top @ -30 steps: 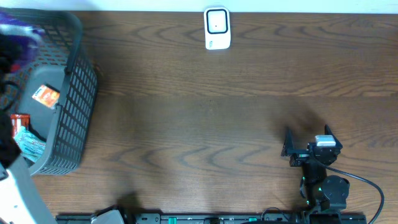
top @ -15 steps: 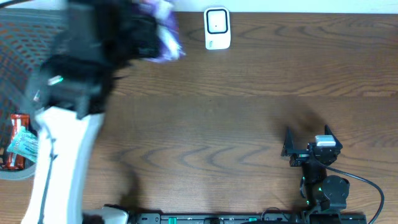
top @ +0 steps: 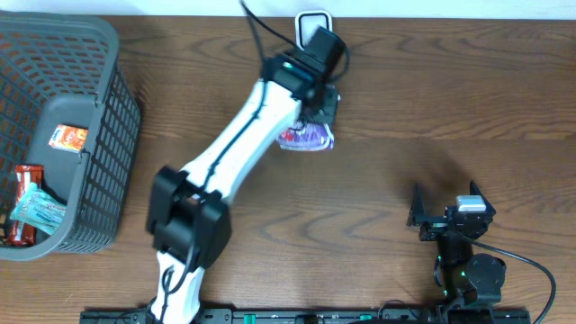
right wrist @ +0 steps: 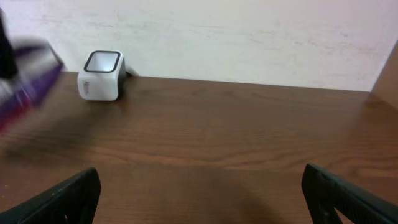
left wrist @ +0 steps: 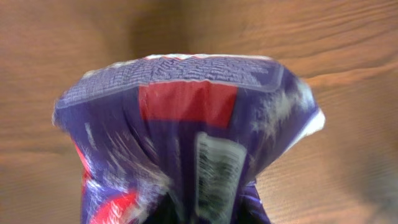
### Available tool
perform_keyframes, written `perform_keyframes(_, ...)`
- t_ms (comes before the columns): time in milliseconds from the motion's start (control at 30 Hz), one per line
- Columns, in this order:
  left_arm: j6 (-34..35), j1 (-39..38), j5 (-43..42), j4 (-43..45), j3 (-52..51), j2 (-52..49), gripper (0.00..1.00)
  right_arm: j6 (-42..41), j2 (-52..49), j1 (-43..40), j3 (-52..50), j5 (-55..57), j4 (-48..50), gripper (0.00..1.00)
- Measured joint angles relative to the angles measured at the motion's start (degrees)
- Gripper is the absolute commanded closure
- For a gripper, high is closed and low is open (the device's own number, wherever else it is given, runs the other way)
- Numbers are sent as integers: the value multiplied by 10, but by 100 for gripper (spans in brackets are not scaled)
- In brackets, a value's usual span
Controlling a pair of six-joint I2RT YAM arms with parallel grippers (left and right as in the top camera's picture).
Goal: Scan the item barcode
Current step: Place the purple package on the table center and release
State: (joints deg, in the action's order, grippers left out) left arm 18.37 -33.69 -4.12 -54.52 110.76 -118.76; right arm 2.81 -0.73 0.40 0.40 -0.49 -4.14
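Note:
A purple and red snack packet (top: 306,138) hangs just in front of the white scanner (top: 312,18), which the left arm partly covers. My left gripper (top: 315,112) is shut on the packet's pinched end. The packet (left wrist: 186,130) fills the left wrist view, a white barcode label (left wrist: 214,168) facing the camera, and it hides the fingers. In the right wrist view the scanner (right wrist: 101,76) stands at the back left, with the packet (right wrist: 25,81) a blur beside it. My right gripper (top: 444,196) rests open at the front right with nothing between its fingers.
A grey mesh basket (top: 112,153) at the left edge holds several snack packs. A pale wall runs along the far edge of the table behind the scanner.
The left arm has swung from the basket at the far left across to the scanner, carrying the purple packet with it. The right arm has not moved.

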Motion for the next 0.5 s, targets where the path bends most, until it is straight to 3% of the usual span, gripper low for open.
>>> perform_keyframes(100,18,-10,0,6,-3,-35,17,0,0,0,0,0,0,1)
perform_keyframes(333,37,5,0,12,-4,-23,16,0,0,0,0,0,0,1)
perform_keyframes(500,35,72,0,13,-1,71,16,0,0,0,0,0,0,1)
